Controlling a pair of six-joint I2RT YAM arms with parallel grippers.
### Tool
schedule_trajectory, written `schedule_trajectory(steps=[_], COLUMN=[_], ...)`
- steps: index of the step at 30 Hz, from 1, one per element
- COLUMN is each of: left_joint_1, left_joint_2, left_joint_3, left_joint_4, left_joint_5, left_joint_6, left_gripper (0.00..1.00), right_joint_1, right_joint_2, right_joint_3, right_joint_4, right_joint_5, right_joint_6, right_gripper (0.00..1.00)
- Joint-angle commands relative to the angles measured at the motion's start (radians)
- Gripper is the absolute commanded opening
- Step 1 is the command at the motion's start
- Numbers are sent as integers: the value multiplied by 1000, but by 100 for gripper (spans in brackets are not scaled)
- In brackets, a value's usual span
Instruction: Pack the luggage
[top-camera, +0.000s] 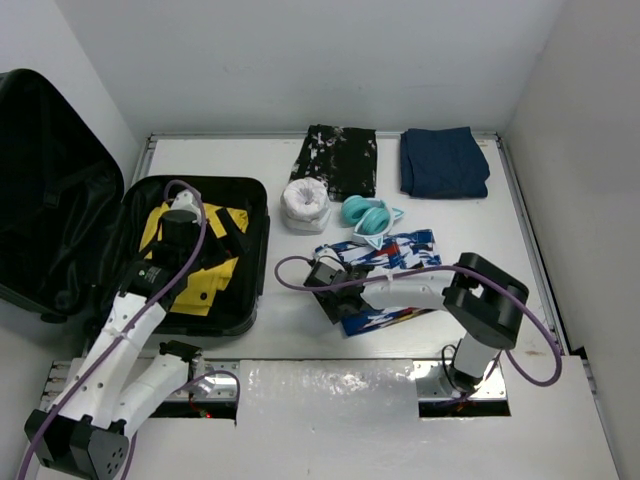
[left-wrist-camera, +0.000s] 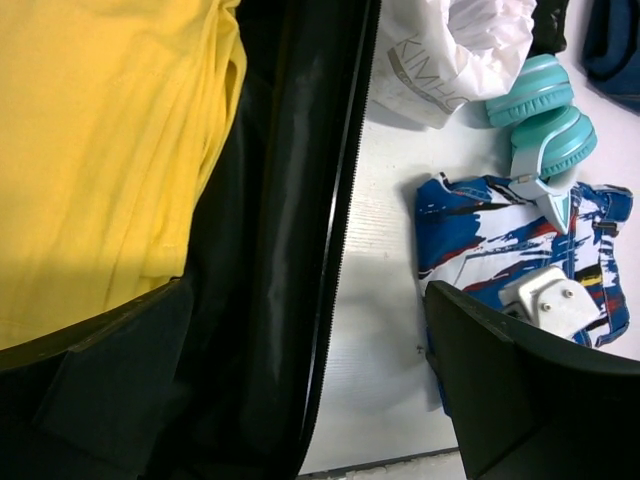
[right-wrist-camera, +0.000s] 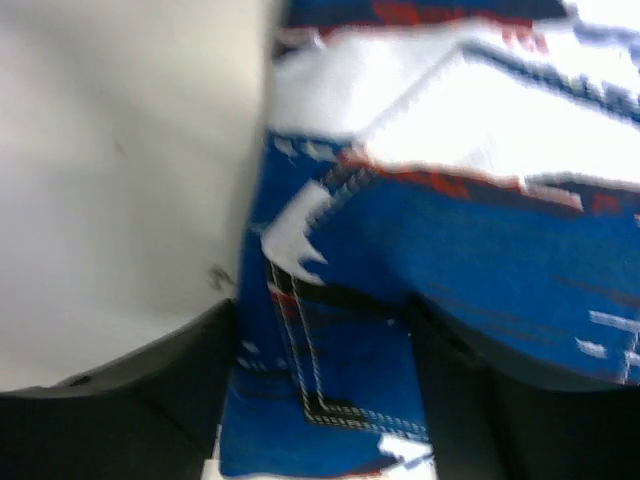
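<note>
— So, where does the black hard-shell luggage (top-camera: 55, 200) with the dark fabric lining sit?

— On the left of the overhead view, open on the white table (top-camera: 290, 325). Its lid leans up against the left wall. Its base lies flat, with a folded yellow cotton garment (top-camera: 200, 282) inside.

— And the left gripper (left-wrist-camera: 310, 300)?

— It hangs above the base's right rim. Its jaws are spread wide with nothing between them (the wrist view shows yellow cloth on one side and bare tabletop on the other).

— What about the right gripper (right-wrist-camera: 325, 390)?

— It reaches left across the table to a blue, white and red patterned fabric piece (top-camera: 395, 255), which lies just right of the luggage and apart from it. Its dark fingers (right-wrist-camera: 140, 400) stand on either side of the fabric's edge, and the cloth runs between them. The close view is blurred, but the claw is not yet pinching the fabric, only straddling it.

— What else lies on the table?

— A pair of teal over-ear headphones (top-camera: 365, 213) sits at the far edge of the patterned fabric. A crumpled white plastic bundle (top-camera: 305, 203) lies just to their left. Along the back there are two folded cloths side by side, a black one with white splashes (top-camera: 338, 160) and a navy blue one (top-camera: 443, 162).
</note>
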Motion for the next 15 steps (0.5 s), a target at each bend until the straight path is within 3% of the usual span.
schedule_trajectory(steps=[1,2,3,4,11,15], left_joint_1=[-23,-34,-41,-52,-230,-317], left_joint_2=[-7,-4,-4,-1,56,82], left_joint_3=[-33,-39,-49,-61,-95,-121], left_joint_4=[72,78,97,105,238,330], left_joint_5=[40,44,47,43,23,-14], left_joint_6=[-31,-40,-47,-66,-217,-377], left_gripper=[99,99,99,99,99,99], right_joint_1=[6,6,6,6,4,4], right_joint_2=[122,127,116,96,-235,-400], right_joint_3=[-25,-26,-34,-43,-184,-256], right_joint_4=[35,45,61,77,297,384], right_joint_5=[-31,-31,-33,-40,-94,-102], right_joint_6=[-4,-1,5,10,62,82], right_gripper=[56,24,5,0,0,0])
